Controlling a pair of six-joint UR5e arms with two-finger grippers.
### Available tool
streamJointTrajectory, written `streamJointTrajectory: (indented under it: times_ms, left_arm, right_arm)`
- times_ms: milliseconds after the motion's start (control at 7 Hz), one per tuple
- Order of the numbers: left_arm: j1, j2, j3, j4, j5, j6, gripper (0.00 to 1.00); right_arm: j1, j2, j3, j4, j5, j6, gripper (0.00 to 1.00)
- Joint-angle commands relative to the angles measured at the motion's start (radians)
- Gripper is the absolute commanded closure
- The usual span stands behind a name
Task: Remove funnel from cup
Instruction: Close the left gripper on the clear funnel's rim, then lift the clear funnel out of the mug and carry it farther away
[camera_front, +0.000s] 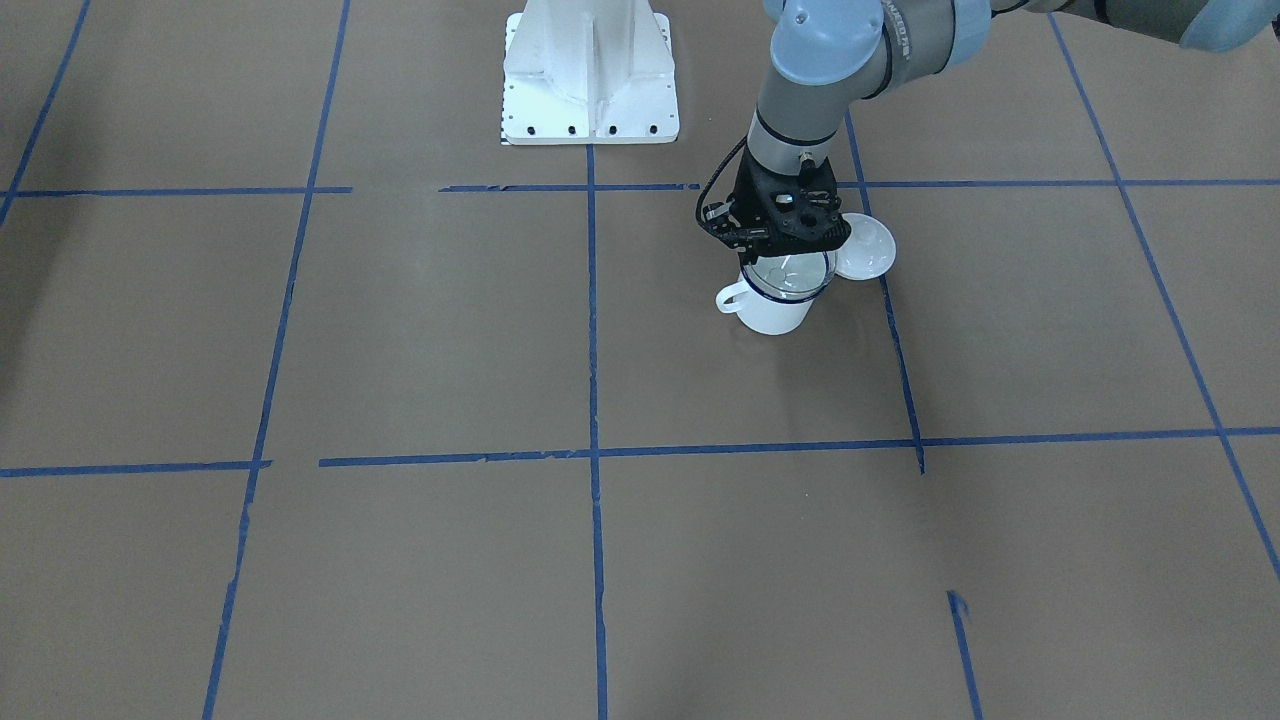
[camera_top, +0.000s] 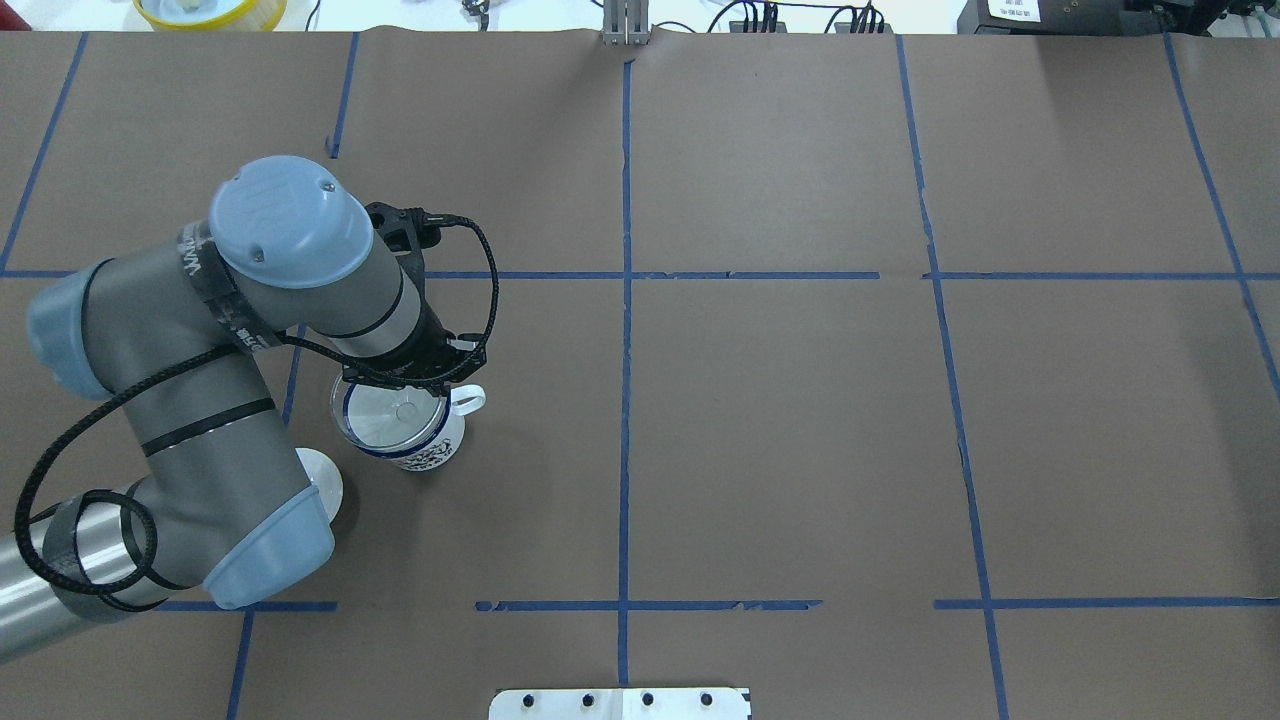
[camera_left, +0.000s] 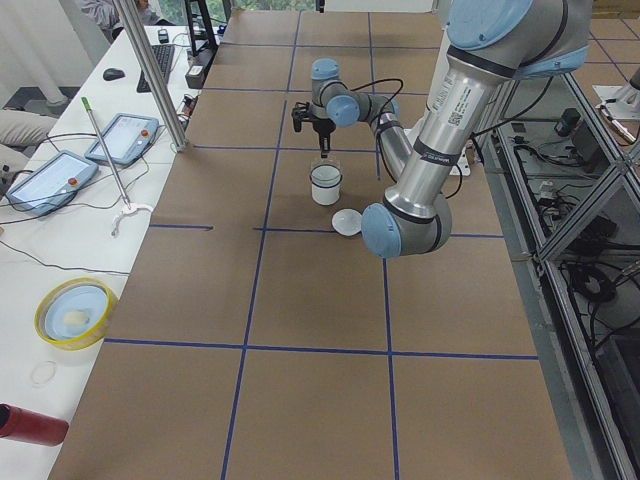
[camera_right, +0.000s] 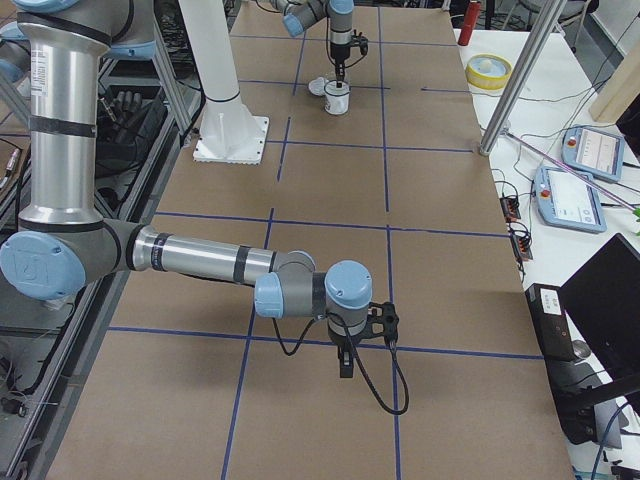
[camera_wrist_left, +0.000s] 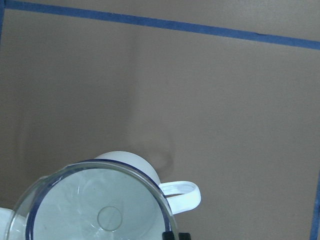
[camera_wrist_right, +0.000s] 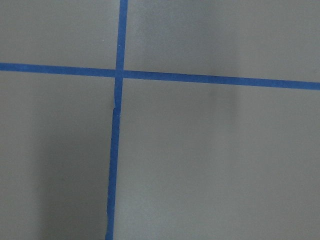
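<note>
Just below the left gripper sits the funnel, a small clear cone with a wide round rim. It is in the mouth of the cup, a white enamel mug with a thin blue rim and a loop handle. The mug stands on the brown paper-covered table, on the robot's left side. A white domed lid lies just beside it. Whether the funnel's rim rests on the mug or is slightly raised cannot be told.

The funnel looks light, thin-walled and smooth. It is probably slippery and may flex under a hard squeeze. The rim's edge is the natural place to grip, with the wall pinched between the fingers. A straight upward lift would let the narrow spout clear the mug. The mug also looks light and could tip if the spout catches.

The left arm bends at the elbow, its wrist pointing straight down over the handle side. Its two dark fingertips sit close together at the funnel's rim, apparently pinching it. The right gripper hangs over the table, well apart, and its opening cannot be told.
</note>
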Motion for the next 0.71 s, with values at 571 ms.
streamJointTrajectory:
  times_ms: [571]
  left_arm:
    - [-0.122,-0.015,-0.008,-0.265,0.335,-0.564,1.00]
  right_arm:
    - [0.000,0.000,0.000,0.000,0.000,0.000,0.00]
